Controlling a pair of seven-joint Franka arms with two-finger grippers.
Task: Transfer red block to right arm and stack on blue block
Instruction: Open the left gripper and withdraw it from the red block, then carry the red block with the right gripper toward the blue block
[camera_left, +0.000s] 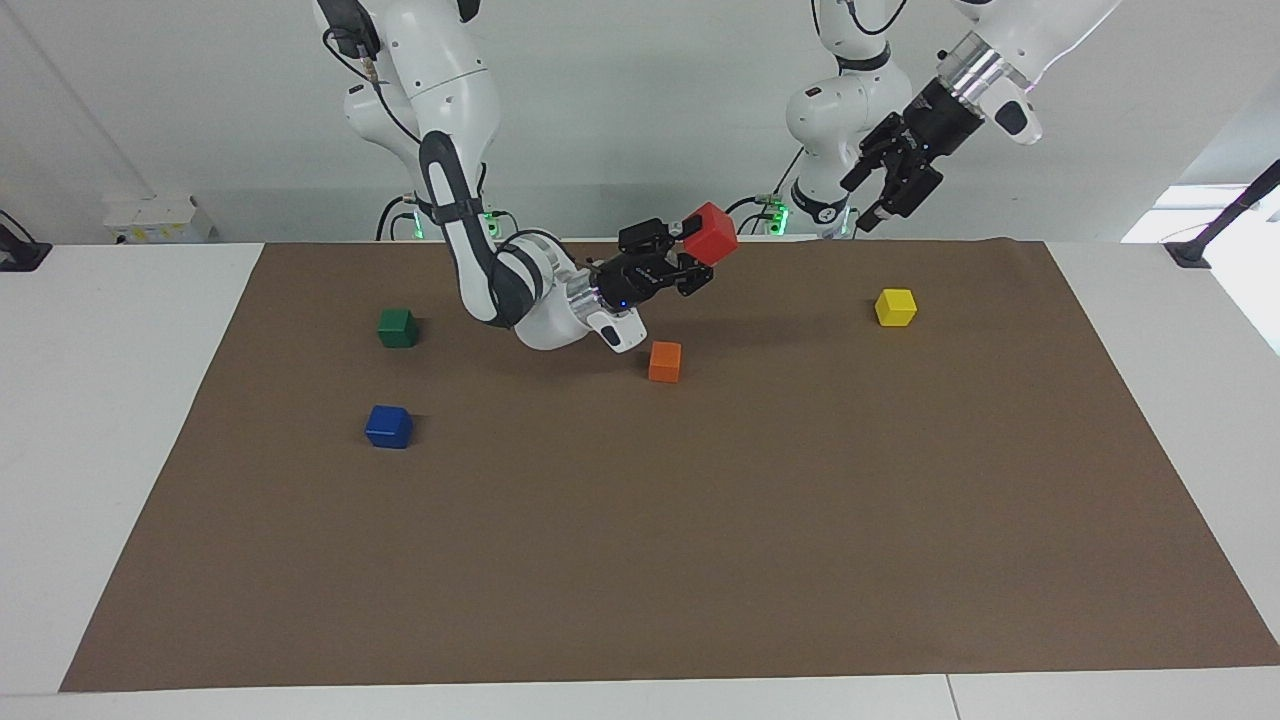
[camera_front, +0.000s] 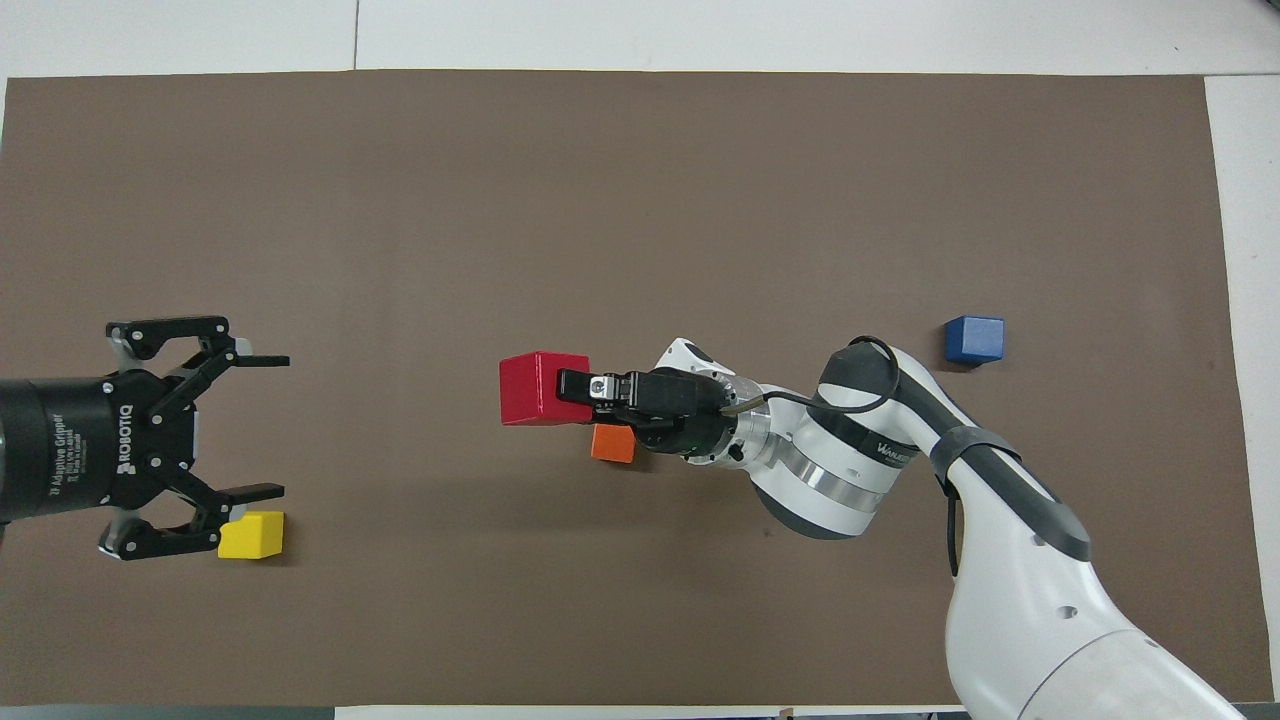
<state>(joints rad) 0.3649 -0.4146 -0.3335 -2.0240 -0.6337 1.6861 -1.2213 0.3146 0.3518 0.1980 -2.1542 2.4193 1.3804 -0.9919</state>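
Listing contents from the robots' edge of the brown mat (camera_left: 700, 560) outward, on the white table (camera_left: 110, 450): left gripper (camera_front: 262, 425), raised over the mat near its corner at the left arm's end by the robots' edge, fingers spread wide and holding nothing; yellow block (camera_left: 895, 307), flat on the mat close to that same corner, just beside the lower fingertip in the overhead view though the facing view shows the gripper well above it; right arm (camera_left: 455, 190), white, reaching in over the robots' edge and bending toward mid-mat; right gripper (camera_left: 690, 262), in the air over the middle of the mat, fingers clenched on the red block (camera_left: 711, 232), which is lifted clear of the mat and tilted, one corner up; green block (camera_left: 397, 327), on the mat toward the right arm's end, largely hidden under the right arm from overhead; orange block (camera_left: 664, 361), on the mat about midway between the two ends, partly under the right gripper's wrist from overhead, apart from the red block above it; blue block (camera_left: 388, 426), on the mat toward the right arm's end, farther from the robots than the green block, standing alone with nothing on top, well apart from the red block and from both grippers
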